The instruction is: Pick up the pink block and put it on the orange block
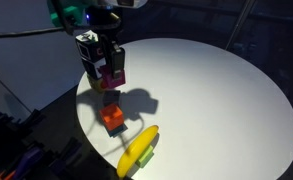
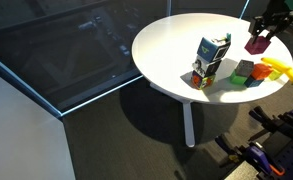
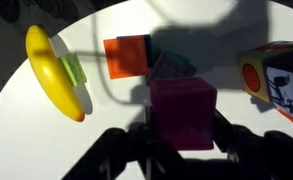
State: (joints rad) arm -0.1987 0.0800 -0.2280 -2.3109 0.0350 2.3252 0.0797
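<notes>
Firmly closed on the pink block [image 3: 183, 112], the pincer [image 3: 183, 138] has a dark finger on each side of the cube in the wrist view. In both exterior views the pink block [image 1: 113, 73] hangs in that grip above the round white surface [image 1: 216, 90], not resting on it. The orange block [image 1: 112, 118] sits on a dark block below it and nearer the near edge in an exterior view; in the wrist view the orange block [image 3: 127, 56] lies farther off and to the left of the held cube. A yellow banana [image 3: 54, 72] lies at the far left with a small green piece [image 3: 75, 70] beside it. A grey cube [image 3: 172, 68] sits in shadow just right of the orange block. Stacked black-and-white patterned cubes [image 2: 211, 58] stand left of the pincer [image 2: 257, 40] in an exterior view.
</notes>
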